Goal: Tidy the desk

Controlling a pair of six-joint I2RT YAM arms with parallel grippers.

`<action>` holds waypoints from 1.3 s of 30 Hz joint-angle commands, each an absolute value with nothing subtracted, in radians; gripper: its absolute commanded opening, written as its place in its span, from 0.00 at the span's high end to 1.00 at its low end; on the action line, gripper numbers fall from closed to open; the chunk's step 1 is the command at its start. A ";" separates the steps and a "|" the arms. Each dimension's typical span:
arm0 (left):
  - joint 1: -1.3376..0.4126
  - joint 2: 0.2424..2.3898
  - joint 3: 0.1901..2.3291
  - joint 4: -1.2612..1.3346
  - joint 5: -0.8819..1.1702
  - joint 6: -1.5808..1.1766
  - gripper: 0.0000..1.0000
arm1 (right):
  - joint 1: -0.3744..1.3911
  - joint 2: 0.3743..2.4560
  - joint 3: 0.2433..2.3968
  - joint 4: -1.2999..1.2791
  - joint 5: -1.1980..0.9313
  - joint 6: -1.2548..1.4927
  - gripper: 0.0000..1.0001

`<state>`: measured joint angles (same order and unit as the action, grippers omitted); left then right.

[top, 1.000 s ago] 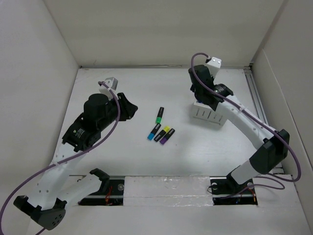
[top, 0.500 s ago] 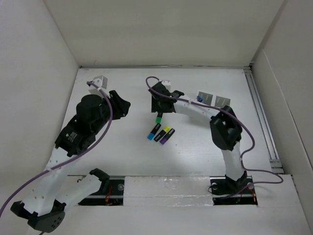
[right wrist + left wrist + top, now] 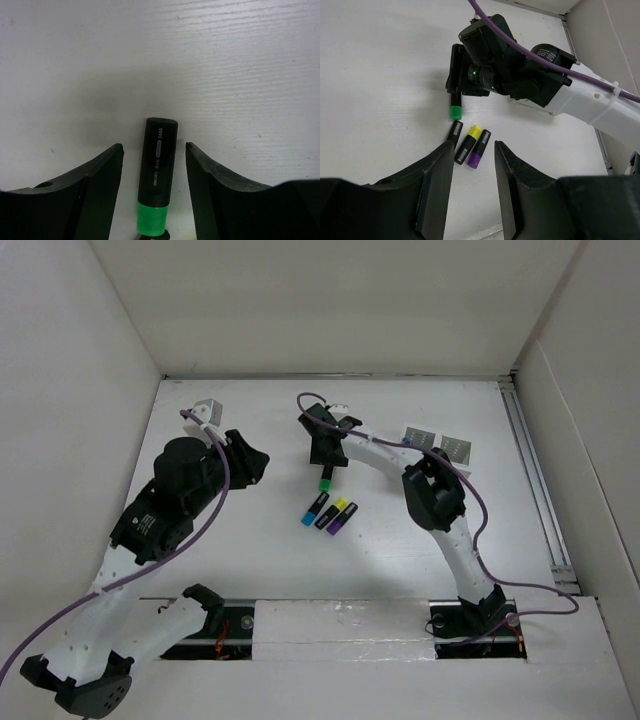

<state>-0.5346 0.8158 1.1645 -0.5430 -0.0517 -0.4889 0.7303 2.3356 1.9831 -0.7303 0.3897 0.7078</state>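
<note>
Several highlighters lie mid-desk (image 3: pixel 270 560). The green-capped one (image 3: pixel 325 480) lies alone; the blue (image 3: pixel 314 508), yellow (image 3: pixel 333 512) and purple (image 3: pixel 343 519) ones lie side by side just nearer. My right gripper (image 3: pixel 324 460) is low over the green highlighter (image 3: pixel 157 170), open, with a finger on each side of the black barrel and a gap on both sides. My left gripper (image 3: pixel 254 464) hovers to the left, open and empty. The left wrist view shows the yellow (image 3: pixel 468 144) and purple (image 3: pixel 479 149) highlighters beyond the left gripper (image 3: pixel 472 150).
A small white pen holder (image 3: pixel 440 444) stands at the back right, partly behind the right arm. White wall panels close in the left, back and right sides. A metal rail (image 3: pixel 530 460) runs along the right edge.
The right arm swung left from the pen holder to the green highlighter and its jaws opened. The left gripper shifted slightly and opened a little wider.
</note>
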 commanded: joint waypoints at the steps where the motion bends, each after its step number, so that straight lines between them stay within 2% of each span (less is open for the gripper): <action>1: -0.531 0.807 1.157 -0.515 -0.048 -0.465 0.66 | 0.727 2.356 2.028 -0.781 0.416 0.753 0.42; 4: -0.531 0.816 1.161 -0.511 -0.054 -0.460 0.66 | 0.727 2.361 1.993 -0.761 0.396 0.761 0.42; 5: -0.531 0.822 1.163 -0.511 -0.055 -0.460 0.66 | 0.727 2.356 1.988 -0.758 0.394 0.764 0.49; 7: -0.531 0.828 1.169 -0.512 -0.060 -0.454 0.66 | 0.727 2.356 1.980 -0.752 0.391 0.765 0.52; 10: -0.531 0.836 1.173 -0.515 -0.072 -0.451 0.66 | 0.727 2.362 1.982 -0.764 0.394 0.775 0.52; 13: -0.531 0.833 1.170 -0.515 -0.083 -0.451 0.65 | 0.727 2.350 1.965 -0.749 0.393 0.779 0.68; 14: -0.531 0.833 1.169 -0.515 -0.083 -0.451 0.65 | 0.727 2.346 1.964 -0.741 0.390 0.779 0.80; 17: -0.531 0.831 1.170 -0.517 -0.081 -0.453 0.65 | 0.727 2.306 1.968 -0.677 0.342 0.773 0.92; 22: -0.531 0.827 1.169 -0.512 -0.077 -0.457 0.65 | 0.692 2.214 2.034 -0.501 0.191 0.799 0.94; 25: -0.531 0.830 1.169 -0.505 -0.051 -0.466 0.65 | 0.652 2.151 2.089 -0.465 0.160 0.844 0.94; 27: -0.531 0.834 1.166 -0.482 -0.008 -0.472 0.66 | 0.620 2.036 2.065 -0.445 0.170 0.848 0.95; 29: -0.531 0.833 1.160 -0.474 -0.006 -0.479 0.66 | 0.611 1.993 2.002 -0.425 0.196 0.850 0.95; 33: -0.531 0.831 1.123 -0.384 0.102 -0.494 0.66 | 0.532 1.699 1.762 -0.384 0.290 0.839 0.95; 39: -0.531 0.914 1.106 -0.267 0.218 -0.511 0.66 | 0.284 1.341 1.357 -0.361 0.397 0.819 0.93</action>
